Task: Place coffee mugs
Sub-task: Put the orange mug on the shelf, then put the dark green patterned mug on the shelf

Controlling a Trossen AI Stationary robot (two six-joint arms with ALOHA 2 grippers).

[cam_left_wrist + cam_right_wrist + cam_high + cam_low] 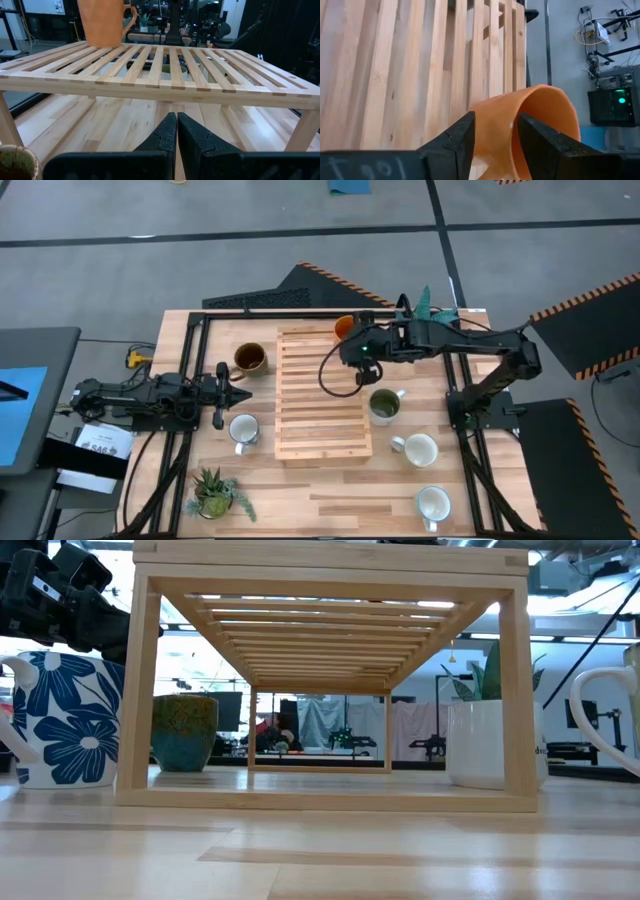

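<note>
An orange mug (344, 327) (102, 22) stands upright on the far right corner of the slatted wooden rack (322, 395). My right gripper (351, 340) (495, 135) hangs over it, slanting down, open, with the mug's wall (495, 125) showing between its fingers. A brown mug (250, 358) sits left of the rack and an olive green mug (383, 406) right of it. Three pale mugs (243, 430) (420, 448) (433, 502) stand on the table. My left gripper (240, 393) (176, 135) waits shut, level, at the rack's left side. My right gripper has one finger (460, 137) on each side of the orange mug's wall near the rim. Whether either finger touches the wall, I cannot tell. The mug stands on the rack's slats by its base.
A small potted plant (213, 493) stands at the near left corner, and another plant (425, 300) at the far right. In the low view a blue-flowered mug (65, 720) and a white pot (485, 745) flank the rack's frame. The rack's top is bare apart from the orange mug.
</note>
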